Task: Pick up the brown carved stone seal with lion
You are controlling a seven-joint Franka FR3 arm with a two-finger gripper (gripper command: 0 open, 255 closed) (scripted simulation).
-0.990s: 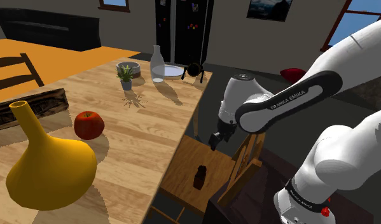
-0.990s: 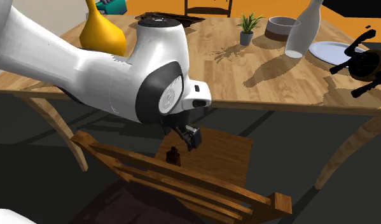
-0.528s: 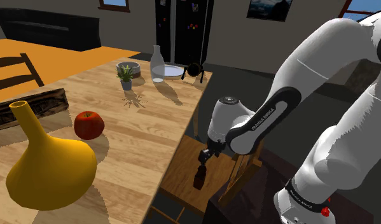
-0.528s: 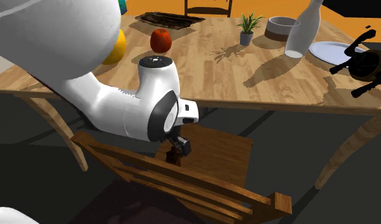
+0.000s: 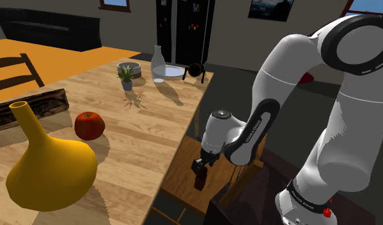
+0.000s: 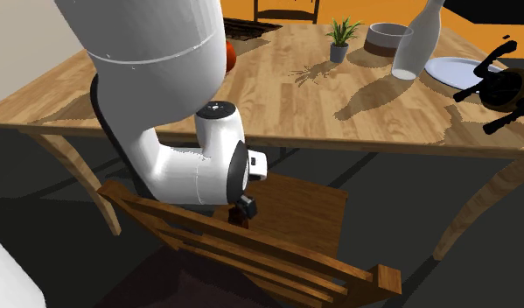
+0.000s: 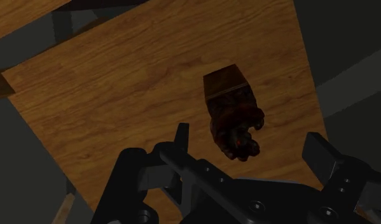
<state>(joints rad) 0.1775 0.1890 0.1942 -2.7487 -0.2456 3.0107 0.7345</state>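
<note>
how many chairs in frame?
2. One wooden chair under the claw, the seal on its seat; one dark chair across the table, at the shoulder view's left edge. More may be hidden.

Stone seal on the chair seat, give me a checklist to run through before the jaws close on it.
1. Jaws open: ok, they stand apart in the wrist view.
2. Seal within the gap: ok, it lies between the jaws and touches neither.
3. Seal upright on the chair seat: ok.
4. Jaws low enough to clasp the seal's body: cannot tell, the depth does not show.
5. Arm clear of the chair back: cannot tell, they overlap in the second exterior view.
6. Seal held: not ok, not yet clasped.
</note>
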